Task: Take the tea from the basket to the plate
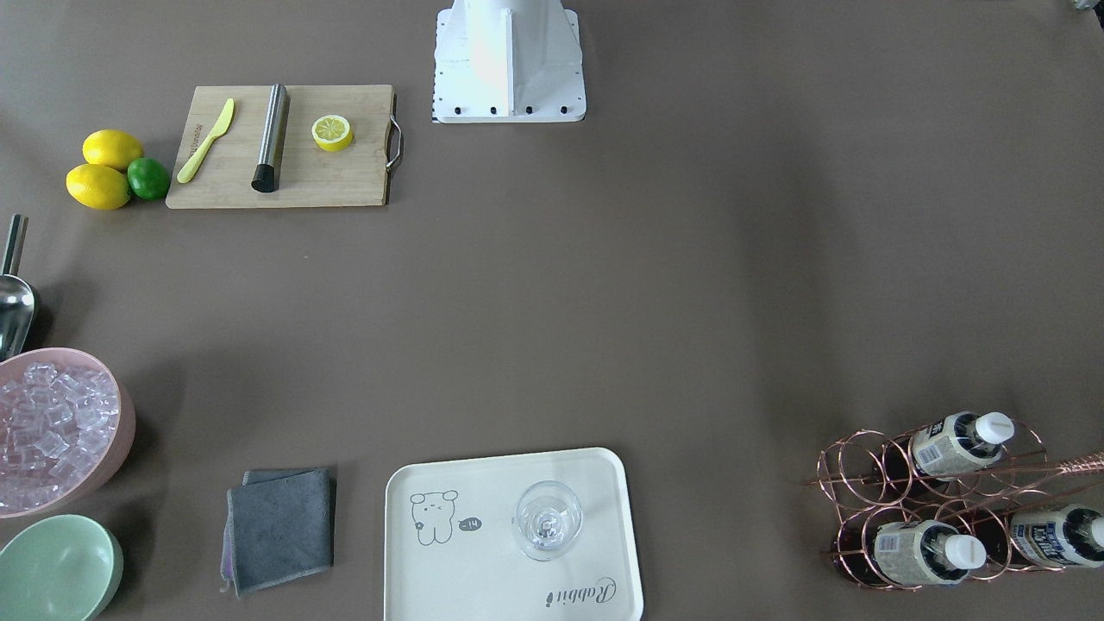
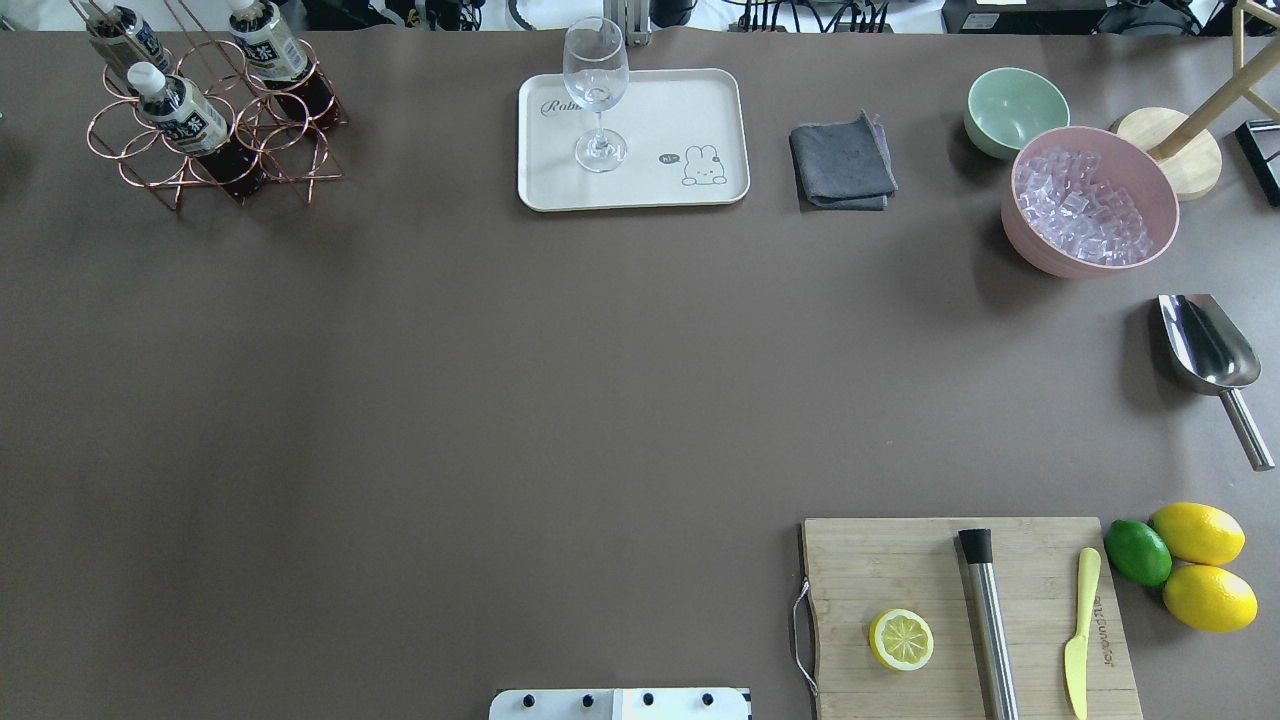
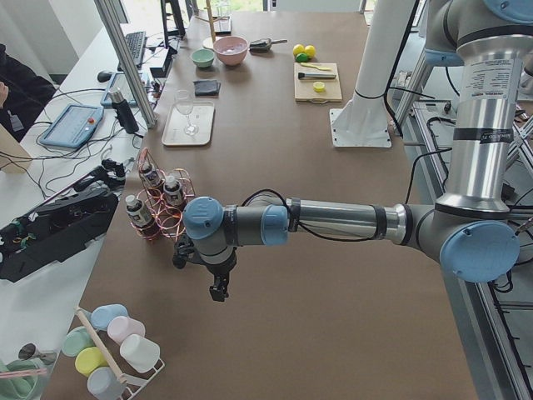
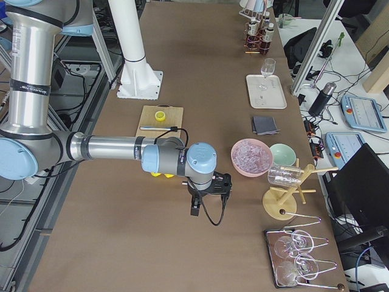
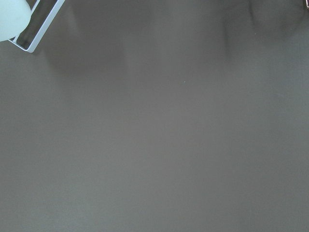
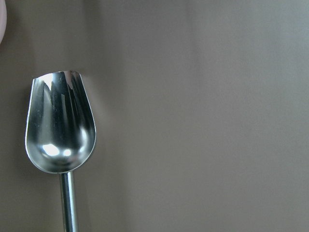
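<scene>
- Three tea bottles [image 1: 957, 444] [image 1: 923, 552] [image 1: 1056, 535] are seen standing in the basket [image 1: 862, 473], at the table's far corner on the robot's left. One is held in the row nearer the robot and two in the farther row.
- Each bottle is set cap-up with its long axis roughly vertical. This is shown best from the left side. The lean seen in the front-facing and overhead views runs opposite ways.
- The plate [image 1: 483, 569] is laid well apart from the basket, midway along the far edge. Only a stemmed glass [image 1: 548, 520] is carried on it, upright, and no bottle has yet been placed there.
- The left gripper [image 3: 218, 290] is seen pointed down over the table, close to the basket in the left side view. The right gripper [image 4: 194, 210] is likewise held pointed down, with a steel scoop [image 6: 60, 125] shown below its wrist camera. Both are shown only from the sides, so how far they are open cannot be told, but nothing is gripped.
- The table [image 1: 604, 302] is covered in a plain, matte brown sheet.
- A grey cloth [image 1: 280, 528], a green bowl [image 1: 56, 565], a pink bowl of ice [image 1: 52, 431] and a cutting board [image 1: 345, 177] are spread towards the robot's right.
- Beyond the far edge, aluminium posts and cluttered white desks are visible.
</scene>
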Robot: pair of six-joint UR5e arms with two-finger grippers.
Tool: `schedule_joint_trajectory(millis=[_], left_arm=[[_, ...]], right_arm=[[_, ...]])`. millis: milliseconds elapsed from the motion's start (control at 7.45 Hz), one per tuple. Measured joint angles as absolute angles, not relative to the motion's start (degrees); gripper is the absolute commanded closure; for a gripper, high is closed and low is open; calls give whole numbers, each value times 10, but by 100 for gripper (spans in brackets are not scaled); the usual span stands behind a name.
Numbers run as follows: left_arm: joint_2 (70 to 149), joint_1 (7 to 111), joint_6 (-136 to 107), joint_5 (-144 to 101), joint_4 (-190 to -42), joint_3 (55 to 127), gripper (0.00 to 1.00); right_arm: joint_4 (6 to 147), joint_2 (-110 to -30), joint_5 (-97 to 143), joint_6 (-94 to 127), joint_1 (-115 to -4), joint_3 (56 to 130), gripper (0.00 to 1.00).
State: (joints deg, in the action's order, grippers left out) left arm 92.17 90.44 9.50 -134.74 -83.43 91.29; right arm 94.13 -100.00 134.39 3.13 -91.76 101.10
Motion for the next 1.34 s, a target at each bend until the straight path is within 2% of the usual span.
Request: schedule_joint_trajectory(millis=[1342], left_arm=[[922, 904, 97, -1346, -835, 921, 2]], right_arm=[[945, -1005, 1344, 31, -918, 1011, 0]])
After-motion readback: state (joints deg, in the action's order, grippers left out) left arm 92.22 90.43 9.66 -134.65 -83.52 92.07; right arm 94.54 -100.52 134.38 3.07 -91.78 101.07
